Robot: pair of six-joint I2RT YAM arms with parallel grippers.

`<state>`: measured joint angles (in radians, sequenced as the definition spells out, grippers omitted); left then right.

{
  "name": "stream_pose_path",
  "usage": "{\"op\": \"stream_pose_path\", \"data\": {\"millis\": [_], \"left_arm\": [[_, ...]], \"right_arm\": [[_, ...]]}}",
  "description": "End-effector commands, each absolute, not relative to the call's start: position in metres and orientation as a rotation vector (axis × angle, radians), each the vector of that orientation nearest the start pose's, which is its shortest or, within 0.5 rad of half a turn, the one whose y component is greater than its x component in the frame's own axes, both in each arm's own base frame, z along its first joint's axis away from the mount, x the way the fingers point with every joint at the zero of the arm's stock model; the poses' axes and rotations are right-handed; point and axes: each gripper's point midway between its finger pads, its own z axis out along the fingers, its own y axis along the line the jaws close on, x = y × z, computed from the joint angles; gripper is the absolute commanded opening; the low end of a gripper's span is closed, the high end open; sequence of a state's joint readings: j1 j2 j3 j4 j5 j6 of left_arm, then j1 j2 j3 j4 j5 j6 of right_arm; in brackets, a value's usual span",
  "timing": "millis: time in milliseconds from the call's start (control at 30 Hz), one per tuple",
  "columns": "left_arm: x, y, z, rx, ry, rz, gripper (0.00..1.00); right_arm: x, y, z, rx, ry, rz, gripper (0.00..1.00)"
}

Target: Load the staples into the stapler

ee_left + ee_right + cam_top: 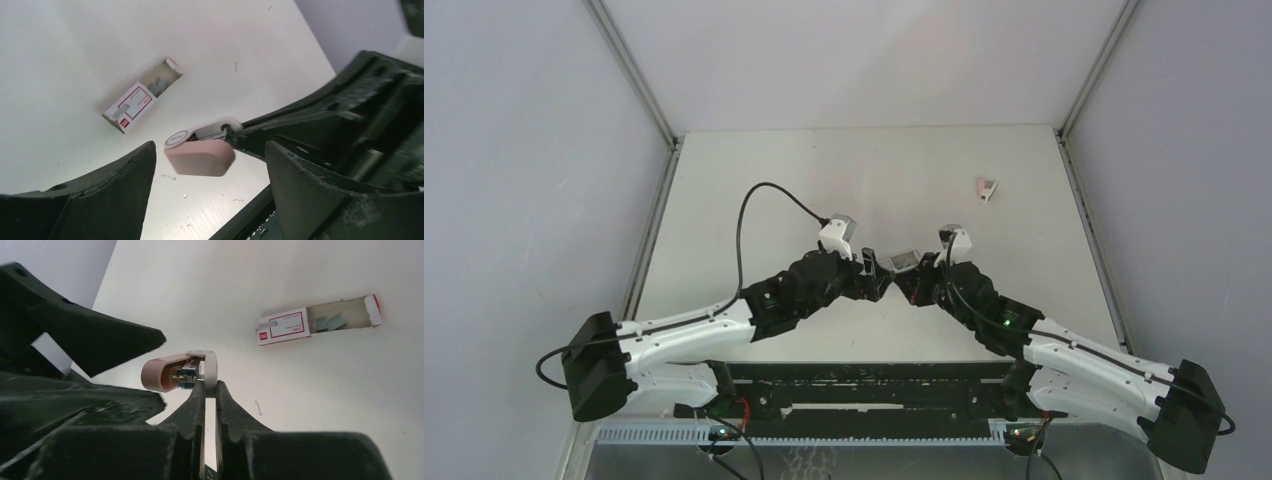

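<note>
Right jaws pinch the partly hidden stapler (pixel 160 374), seemingly its base; left jaws spread

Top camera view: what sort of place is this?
Probably a robot test enclosure, not an office: a white table walled by plain grey panels, with a left arm and a right arm bolted along its near edge.

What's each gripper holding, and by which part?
The right gripper pinches the pink stapler by its white part; the left gripper is open, holding nothing.
</note>
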<state>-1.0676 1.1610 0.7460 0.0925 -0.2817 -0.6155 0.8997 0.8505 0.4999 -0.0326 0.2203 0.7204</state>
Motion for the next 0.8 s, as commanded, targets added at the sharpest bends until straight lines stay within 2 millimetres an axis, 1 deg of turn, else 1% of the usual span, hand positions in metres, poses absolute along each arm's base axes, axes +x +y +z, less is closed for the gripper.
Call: {"op": "stream_pose_path", "data": {"millis": [0, 133, 167, 267, 467, 633, 767], "left_arm": [[0.219, -0.339, 0.217, 0.133, 1.966, -0.962, 0.84], [0.224, -0.335, 0.207, 0.107, 1.983, -0.961, 0.8], [0.226, -0.333, 0.205, 0.096, 1.985, -0.963, 0.78], [0.229, -0.326, 0.196, 0.07, 1.997, -0.964, 0.66], [0.229, -0.316, 0.188, 0.065, 2.011, -0.956, 0.56], [0.226, -0.31, 0.178, 0.078, 2.04, -0.939, 0.54], [0.223, -0.306, 0.163, 0.089, 2.076, -0.908, 0.52]], "right_arm": [[0.219, 0.238, 0.179, 0.016, 1.95, 0.806, 0.0], [0.219, 0.238, 0.181, 0.007, 1.942, 0.806, 0.0], [0.218, 0.238, 0.181, 0.007, 1.94, 0.806, 0.0], [0.218, 0.236, 0.182, 0.007, 1.939, 0.807, 0.0], [0.218, 0.23, 0.188, 0.029, 1.928, 0.817, 0.0], [0.22, 0.223, 0.192, 0.055, 1.921, 0.826, 0.0], [0.22, 0.222, 0.195, 0.068, 1.911, 0.872, 0.0]]}}
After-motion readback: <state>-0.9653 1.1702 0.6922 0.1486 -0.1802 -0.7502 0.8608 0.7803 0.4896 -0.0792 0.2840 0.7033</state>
